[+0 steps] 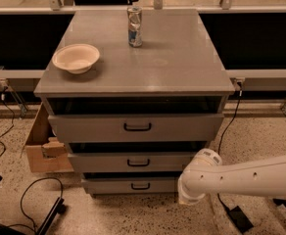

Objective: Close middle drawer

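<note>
A speckled floor (pixel 260 131) lies under a grey cabinet (pixel 177 67) with three drawers. The middle drawer (pixel 99 161), second down the cabinet's front, is pulled out slightly, with a dark gap above its short front. The gripper (pixel 183 192), on a white arm (pixel 250 176), sits at the cabinet's lower right front corner. I cannot tell whether it is open or closed. A bowl (pixel 76 58) and a can (pixel 134 27) stand on the cabinet's top.
</note>
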